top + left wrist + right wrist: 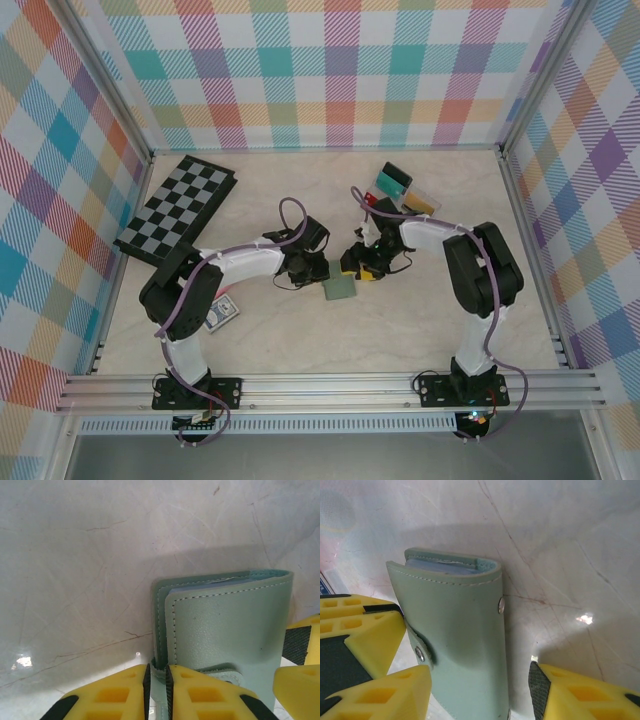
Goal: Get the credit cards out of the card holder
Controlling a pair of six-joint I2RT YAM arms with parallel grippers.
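one card holder [340, 288], one checkered board [178, 208], one card pack [222, 314].

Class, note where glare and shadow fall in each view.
Left wrist: a glare spot low left on the table, soft shadow beyond the card holder. Right wrist: a glint right of the card holder, shadow round it. Top external: even light, no strong glare.

bare table [400, 330] before card holder [340, 288], checkerboard [175, 210] left
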